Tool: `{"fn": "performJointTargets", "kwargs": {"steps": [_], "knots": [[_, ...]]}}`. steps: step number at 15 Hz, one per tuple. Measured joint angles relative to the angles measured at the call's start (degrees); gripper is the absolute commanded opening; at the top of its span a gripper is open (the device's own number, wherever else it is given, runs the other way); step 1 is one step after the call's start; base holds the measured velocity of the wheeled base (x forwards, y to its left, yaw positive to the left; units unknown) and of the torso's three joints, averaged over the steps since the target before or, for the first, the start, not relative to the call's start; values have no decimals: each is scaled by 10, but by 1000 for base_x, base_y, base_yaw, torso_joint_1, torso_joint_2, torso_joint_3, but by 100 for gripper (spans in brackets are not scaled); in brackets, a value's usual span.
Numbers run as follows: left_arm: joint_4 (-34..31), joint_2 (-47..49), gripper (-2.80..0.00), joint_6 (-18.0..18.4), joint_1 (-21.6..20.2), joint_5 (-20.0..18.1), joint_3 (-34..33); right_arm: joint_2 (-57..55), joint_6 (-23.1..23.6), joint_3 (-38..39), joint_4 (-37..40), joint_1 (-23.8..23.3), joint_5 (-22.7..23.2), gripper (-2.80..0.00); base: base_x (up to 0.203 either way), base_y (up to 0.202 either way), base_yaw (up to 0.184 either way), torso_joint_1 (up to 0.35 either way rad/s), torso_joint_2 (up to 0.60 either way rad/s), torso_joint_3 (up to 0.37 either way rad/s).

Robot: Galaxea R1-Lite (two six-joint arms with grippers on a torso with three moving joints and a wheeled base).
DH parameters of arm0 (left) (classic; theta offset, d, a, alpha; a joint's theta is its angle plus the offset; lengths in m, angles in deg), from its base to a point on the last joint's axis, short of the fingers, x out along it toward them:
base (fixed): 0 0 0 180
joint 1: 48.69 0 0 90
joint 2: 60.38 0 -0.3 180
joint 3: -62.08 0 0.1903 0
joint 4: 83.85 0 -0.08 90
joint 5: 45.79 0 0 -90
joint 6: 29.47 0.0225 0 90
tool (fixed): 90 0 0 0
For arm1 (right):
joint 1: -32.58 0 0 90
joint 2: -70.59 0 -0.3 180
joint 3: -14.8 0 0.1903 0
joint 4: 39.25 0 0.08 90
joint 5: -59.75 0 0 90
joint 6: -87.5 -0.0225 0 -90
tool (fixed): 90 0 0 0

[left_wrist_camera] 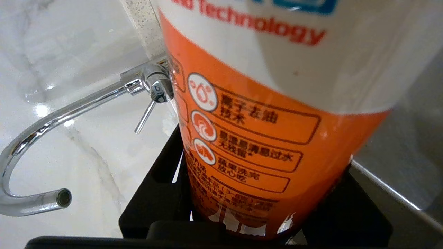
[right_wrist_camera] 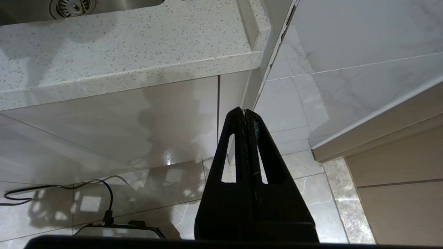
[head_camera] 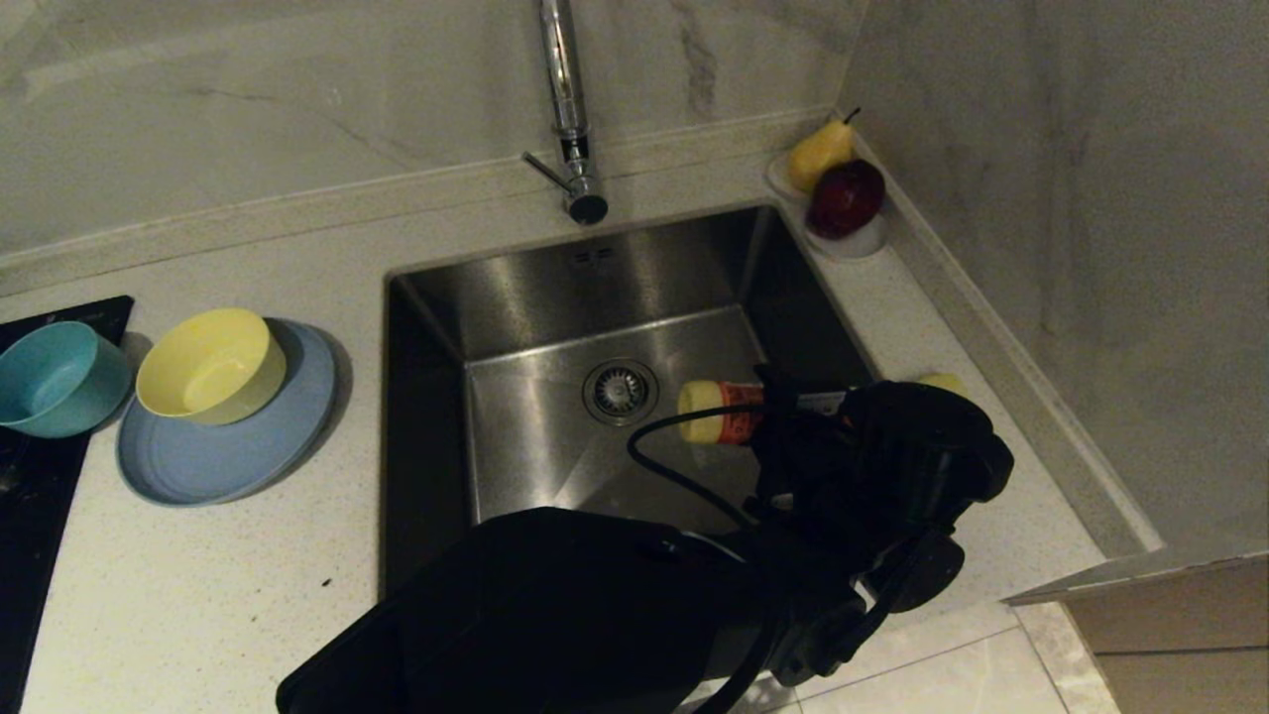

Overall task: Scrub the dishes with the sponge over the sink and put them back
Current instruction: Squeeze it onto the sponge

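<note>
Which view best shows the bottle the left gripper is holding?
The left wrist view: the bottle fills it, orange-and-white label readable, held in the left gripper. The head view shows its pale base end and part of the orange label sticking out over the sink, tilted sideways. The right wrist view shows none of it.

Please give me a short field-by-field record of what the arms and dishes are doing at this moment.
left gripper: over the sink, closed on a dish-soap bottle lying sideways, yellow base toward the drain strainer
right gripper: shut, empty, parked in front of the counter edge
yellow bowl: sitting on the light-blue plate, left of the sink
teal bowl: beside the plate, further left
tap: behind the sink
fruit: pear and apple on a white dish in the back right corner
</note>
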Motion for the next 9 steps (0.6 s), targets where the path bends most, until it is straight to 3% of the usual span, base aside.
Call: {"fn": "performJointTargets", "kwargs": {"steps": [4,9], "knots": [[56,-2,-280,-12,0,0,0,0,0,0,0,0,0,-280,0,0,0,0,0,0],[213,-23,-280,-37,0,-5,0,0,0,0,0,0,0,-280,0,0,0,5,1,0]]}}
